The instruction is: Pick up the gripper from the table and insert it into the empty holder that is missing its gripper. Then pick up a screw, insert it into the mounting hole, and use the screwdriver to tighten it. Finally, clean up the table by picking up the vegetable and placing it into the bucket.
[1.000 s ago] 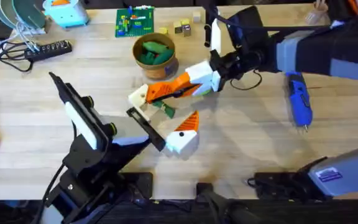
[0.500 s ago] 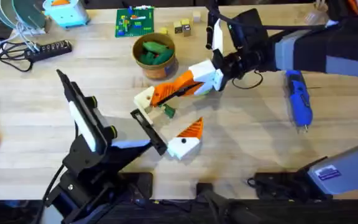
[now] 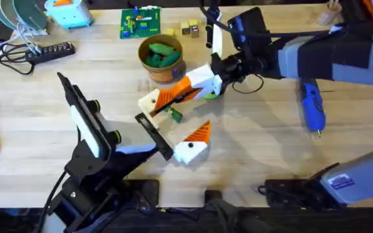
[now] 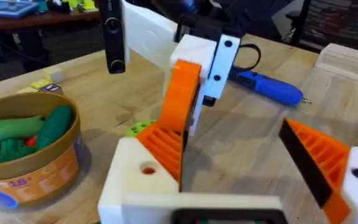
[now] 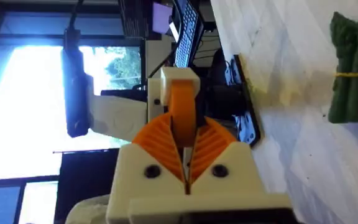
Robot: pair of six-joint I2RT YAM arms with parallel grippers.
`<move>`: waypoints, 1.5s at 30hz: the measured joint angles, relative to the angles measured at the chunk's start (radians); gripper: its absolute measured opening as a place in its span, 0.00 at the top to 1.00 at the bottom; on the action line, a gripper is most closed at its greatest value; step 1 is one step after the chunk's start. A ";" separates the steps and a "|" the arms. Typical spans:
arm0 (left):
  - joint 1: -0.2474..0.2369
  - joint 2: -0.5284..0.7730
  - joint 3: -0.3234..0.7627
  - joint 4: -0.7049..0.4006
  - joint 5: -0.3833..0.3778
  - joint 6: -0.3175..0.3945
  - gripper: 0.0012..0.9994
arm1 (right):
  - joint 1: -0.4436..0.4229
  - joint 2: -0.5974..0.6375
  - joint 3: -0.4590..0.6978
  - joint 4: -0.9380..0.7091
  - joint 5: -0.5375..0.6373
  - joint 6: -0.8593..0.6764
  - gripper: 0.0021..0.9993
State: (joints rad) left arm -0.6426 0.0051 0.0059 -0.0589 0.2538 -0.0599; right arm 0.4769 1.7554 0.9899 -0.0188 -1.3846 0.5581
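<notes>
1. Location: the gripper wedge [image 3: 165, 99] lies just left of centre in the overhead frame. Its low end touches the white holder [image 3: 147, 101]; whether it is fully seated cannot be told.
2. Right tool: the right gripper [image 3: 182, 90] reaches in from the upper right. Its ribbed pads are closed on the wedge's flat sides, as the right wrist view shows.
3. Left tool: the left gripper [image 3: 171, 127] stands spread wide, with nothing between its fingers. The holder appears to be its upper-left finger block, on the thin black bar [image 3: 154, 134].
4. Handling: the wedge is judged light, rigid plastic. Its ridged face gives friction, but its taper may let it squirt out under a hard pinch.
5. Hold point: clamp the thin end across the flat sides and leave the thick end free to enter the holder.
6. Alignment: keep the wedge in line with the holder. A stiff part is likely to jam if tilted.
7. Other items: the vegetable [image 3: 173, 116] lies just below the wedge, the bucket [image 3: 171, 72] just above, and the screwdriver [image 3: 311, 103] at far right.
</notes>
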 joint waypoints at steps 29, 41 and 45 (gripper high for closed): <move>0.004 0.000 0.000 -0.002 -0.006 -0.011 0.01 | 0.016 0.021 -0.002 0.095 -0.002 0.100 0.75; -0.006 0.000 0.000 0.000 0.023 -0.011 0.01 | -0.022 0.032 -0.002 0.097 -0.053 0.092 0.14; -0.006 0.000 0.000 0.000 0.024 -0.011 0.01 | -0.048 0.032 -0.002 0.098 -0.022 0.084 0.02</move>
State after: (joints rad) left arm -0.6487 0.0053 0.0059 -0.0593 0.2775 -0.0708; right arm 0.4289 1.7874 0.9878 0.0789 -1.4063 0.6423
